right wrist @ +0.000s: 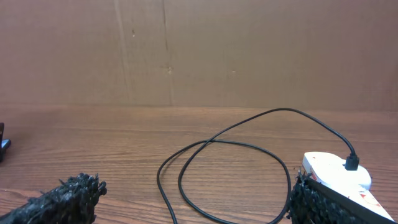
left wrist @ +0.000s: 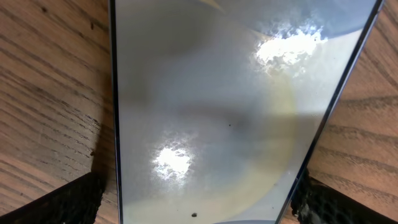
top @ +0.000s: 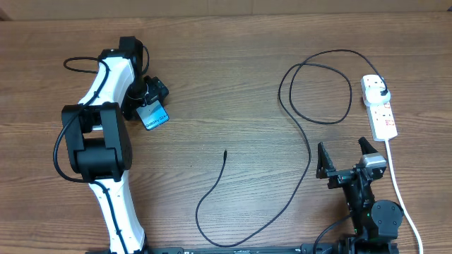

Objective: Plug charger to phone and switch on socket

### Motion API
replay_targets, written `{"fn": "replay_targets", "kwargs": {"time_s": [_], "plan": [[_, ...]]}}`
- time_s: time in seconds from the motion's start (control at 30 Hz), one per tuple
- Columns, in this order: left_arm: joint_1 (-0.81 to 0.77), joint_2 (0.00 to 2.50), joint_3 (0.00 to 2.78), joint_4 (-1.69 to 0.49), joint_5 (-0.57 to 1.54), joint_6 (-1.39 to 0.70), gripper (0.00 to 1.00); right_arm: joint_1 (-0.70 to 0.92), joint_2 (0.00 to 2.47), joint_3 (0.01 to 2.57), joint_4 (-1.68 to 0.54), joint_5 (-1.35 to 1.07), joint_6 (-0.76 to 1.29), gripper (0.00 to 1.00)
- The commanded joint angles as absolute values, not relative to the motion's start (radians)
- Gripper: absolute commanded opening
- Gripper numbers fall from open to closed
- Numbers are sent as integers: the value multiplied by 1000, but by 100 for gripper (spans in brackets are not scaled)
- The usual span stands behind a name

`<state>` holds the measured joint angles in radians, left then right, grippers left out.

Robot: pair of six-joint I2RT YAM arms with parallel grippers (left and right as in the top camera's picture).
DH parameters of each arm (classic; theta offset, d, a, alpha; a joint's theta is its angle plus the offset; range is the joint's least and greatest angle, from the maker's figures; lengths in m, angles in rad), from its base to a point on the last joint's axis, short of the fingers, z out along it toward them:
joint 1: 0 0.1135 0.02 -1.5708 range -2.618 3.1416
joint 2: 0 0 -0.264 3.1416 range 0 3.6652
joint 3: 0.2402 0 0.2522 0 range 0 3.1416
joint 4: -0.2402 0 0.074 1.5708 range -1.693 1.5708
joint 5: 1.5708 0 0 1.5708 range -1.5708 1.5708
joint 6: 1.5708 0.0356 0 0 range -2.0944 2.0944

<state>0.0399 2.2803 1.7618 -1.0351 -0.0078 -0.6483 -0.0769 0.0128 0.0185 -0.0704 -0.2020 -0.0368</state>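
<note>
From overhead: the phone is flat on the table at the upper left, and only a slanted blue-teal corner pokes out from under my left gripper. My left arm reaches up from the bottom edge and bends over it. The charger is a thin black cable. Its loose tip lies mid-table well away from the phone, and the rest curls down, swings up into a loop and ends at a black plug sitting in the socket. That's the white strip with red marks at the far right. My right gripper sits low just left of the strip's white cord, spread wide with nothing in it.

Left wrist cam: the glassy screen fills the shot, with two glare patches. My fingers stand fully apart, one on each long edge. Can't tell if they actually touch it.

Right wrist cam: I'm low and level, looking across the wood. The cable loop is ahead, the plug and strip are by my right-hand finger, and there's just air between the pads.
</note>
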Motion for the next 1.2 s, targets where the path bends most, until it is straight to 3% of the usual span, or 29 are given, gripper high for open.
{"fn": "replay_targets", "kwargs": {"time_s": [0.0,0.53,1.17], "plan": [[45,2368,1710,-1042,-18,-663,100,-72,3,8,-65,-195,-33,100],[45,2368,1710,-1042,-18,-662,100,-72,3,8,-65,-195,-33,100],[45,2368,1710,-1043,-18,-662,87,-72,3,8,-65,-195,-33,100]]}}
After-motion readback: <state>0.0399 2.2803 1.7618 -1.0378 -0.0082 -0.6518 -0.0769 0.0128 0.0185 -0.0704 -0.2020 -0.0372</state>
